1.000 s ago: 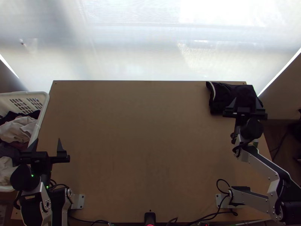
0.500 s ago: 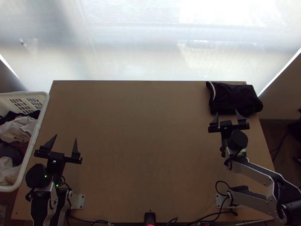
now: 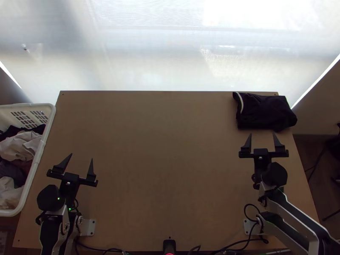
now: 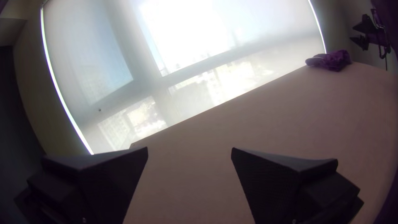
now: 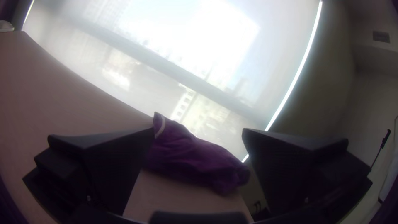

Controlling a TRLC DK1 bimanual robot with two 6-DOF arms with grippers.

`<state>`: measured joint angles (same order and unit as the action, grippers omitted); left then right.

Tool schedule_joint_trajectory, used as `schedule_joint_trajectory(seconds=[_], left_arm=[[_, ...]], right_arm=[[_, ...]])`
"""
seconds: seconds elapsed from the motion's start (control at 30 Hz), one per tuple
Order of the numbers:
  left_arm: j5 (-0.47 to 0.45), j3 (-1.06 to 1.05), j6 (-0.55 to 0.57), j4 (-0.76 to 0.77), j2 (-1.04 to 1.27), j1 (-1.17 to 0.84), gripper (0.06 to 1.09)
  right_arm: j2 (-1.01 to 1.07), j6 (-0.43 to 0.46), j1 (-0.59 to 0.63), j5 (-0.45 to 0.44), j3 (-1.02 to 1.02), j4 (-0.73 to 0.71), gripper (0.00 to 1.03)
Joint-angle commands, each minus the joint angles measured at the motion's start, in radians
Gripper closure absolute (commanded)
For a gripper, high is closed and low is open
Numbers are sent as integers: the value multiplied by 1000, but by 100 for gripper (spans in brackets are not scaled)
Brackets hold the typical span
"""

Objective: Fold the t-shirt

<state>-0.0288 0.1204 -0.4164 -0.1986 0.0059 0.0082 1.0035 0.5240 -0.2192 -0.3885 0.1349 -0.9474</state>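
- Fingers of the right gripper [image 3: 262, 134] stand wide apart with nothing between them, at the right of the frame, just below the t-shirt [image 3: 265, 112] and not touching it.
- Lower left in the frame, the left gripper [image 3: 81, 157] is likewise parted and holds nothing.
- The dark t-shirt lies at the upper right of the frame as a compact, folded-looking bundle on the counter [image 3: 161, 161], with a pale band [image 3: 241, 104] curving down its left end (I can't count the layers).
- Its right end seems to reach past the counter's edge, so a push towards the right of the frame could tip it off.
- I'd expect it to be light, soft and limp, hardly fragile, and apt to slide as one on smooth wood.
- To shift it, the lower edge looks the best hold: all layers, gently pinched.
- Taking just the top layer would probably undo the fold (the likeliest slip, I'd say).
- For tidying, light pats seem wiser than a grip.
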Motion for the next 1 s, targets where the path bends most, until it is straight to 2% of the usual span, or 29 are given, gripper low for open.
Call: schedule_joint_trajectory(seconds=[0.0, 0.2, 0.33, 0.47, 0.7, 0.83, 0.97], left_arm=[[1, -38, 2, 5, -6, -31, 11], [1, -41, 2, -5, -6, -37, 11], [3, -42, -5, -22, -6, -17, 11], [1, -42, -5, -22, -6, -19, 11], [1, -44, -4, -24, -6, -20, 11], [1, -44, -4, -25, -6, -17, 11], [1, -45, -4, -28, -6, -11, 11]], right_arm=[[-301, -22, 34, -10, -38, 180, 5], [-511, -32, -22, -15, -40, 360, 5], [-740, -82, -43, -7, -40, 659, 5], [-1013, -91, -85, 4, -41, 947, 5], [-1008, -81, -58, 0, -41, 1021, 5], [-1003, -78, -106, 69, -41, 1121, 5], [-1003, -85, -111, 83, -41, 1119, 5]])
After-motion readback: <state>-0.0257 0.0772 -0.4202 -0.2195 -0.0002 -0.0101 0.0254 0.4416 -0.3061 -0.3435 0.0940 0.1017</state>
